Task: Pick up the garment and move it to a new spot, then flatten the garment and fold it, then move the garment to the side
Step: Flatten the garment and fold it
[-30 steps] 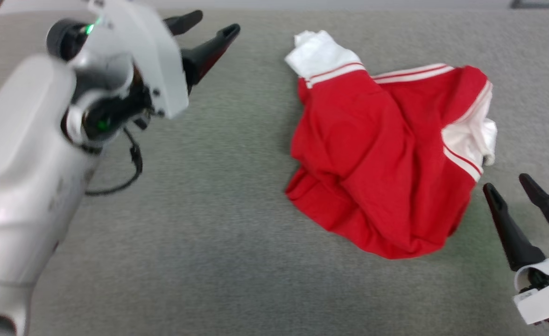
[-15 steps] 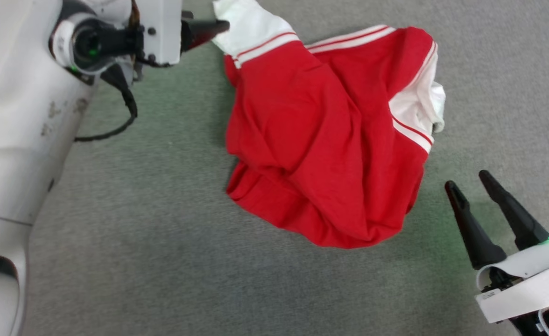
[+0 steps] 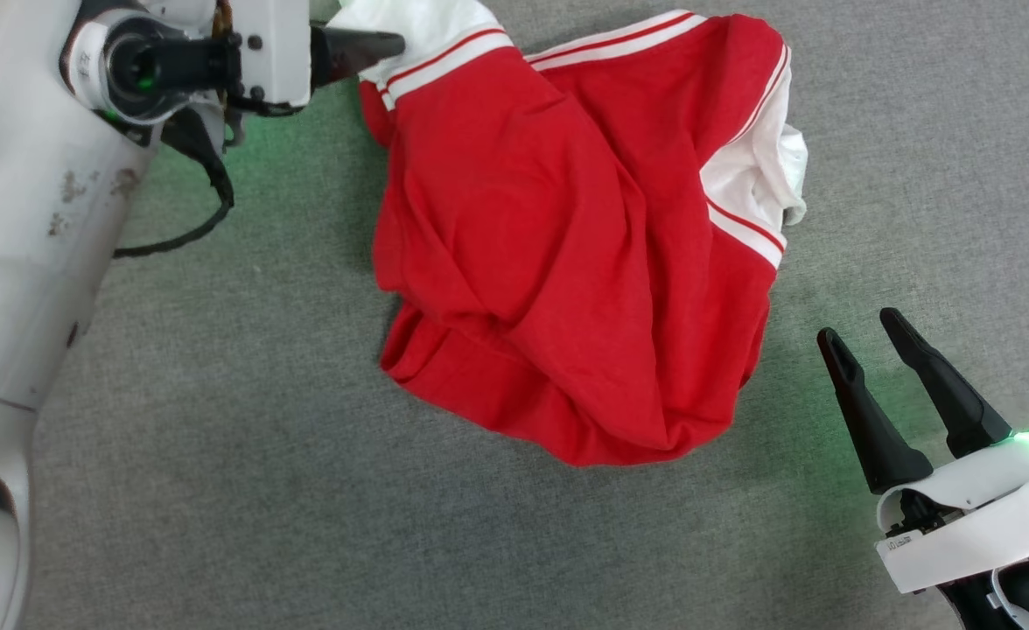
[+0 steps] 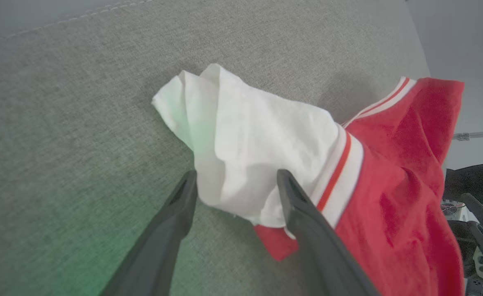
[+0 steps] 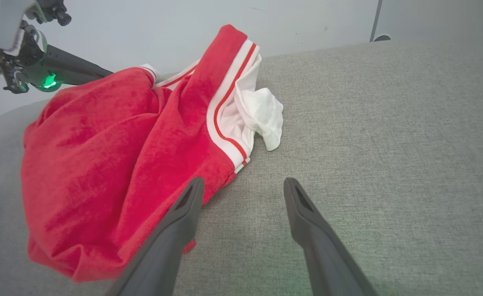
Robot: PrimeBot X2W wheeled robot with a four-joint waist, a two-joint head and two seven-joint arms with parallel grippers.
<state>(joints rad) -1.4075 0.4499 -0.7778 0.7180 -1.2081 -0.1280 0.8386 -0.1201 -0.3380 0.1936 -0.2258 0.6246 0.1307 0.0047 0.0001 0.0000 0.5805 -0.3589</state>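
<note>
Garment (image 3: 558,245) crumpled; left hand (image 4: 236,174) spread wide astride white sleeve (image 4: 258,135), ready to pinch; right hand (image 3: 857,325) released, empty, poised alongside.

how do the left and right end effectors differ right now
The left end effector has the white sleeve of the garment between its fingers; the right end effector has only bare grey surface between its own. In the head view the left end effector is at the garment's top left corner, the right end effector off its lower right edge. Both are open, gripping nothing.
</note>
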